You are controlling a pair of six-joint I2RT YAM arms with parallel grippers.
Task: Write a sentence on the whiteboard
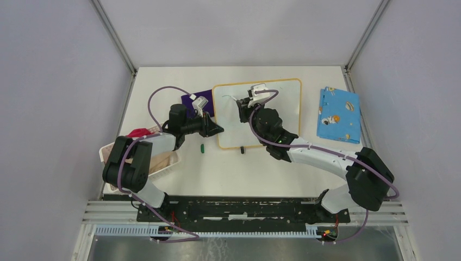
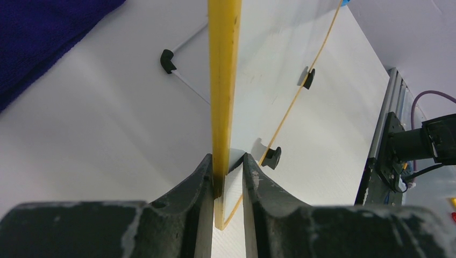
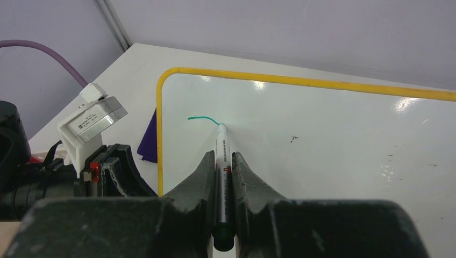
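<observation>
**Board pinched at its left edge, marker tip on the white surface**

At the far left of the table sat a white basket (image 1: 168, 160) with a red cloth (image 1: 139, 132) at its far end. The left gripper (image 2: 226, 161) was nearly closed, its 2 fingers clamped on the yellow-orange frame at the left edge of the whiteboard (image 1: 285, 100). A purple cloth (image 1: 197, 96) lay just beside that edge, and a small green piece (image 1: 201, 147) lay on the table near the board's near-left corner. The whiteboard sat at the middle of the table, toward the back. Of the sentence (image 3: 203, 119), only 1 short curved green stroke showed, near the board's far-left corner. The right gripper (image 3: 221, 158) was narrowly closed on a marker (image 3: 221, 141), whose tip touched the end of that stroke. A blue patterned cloth (image 1: 338, 114) lay apart on the right.
</observation>
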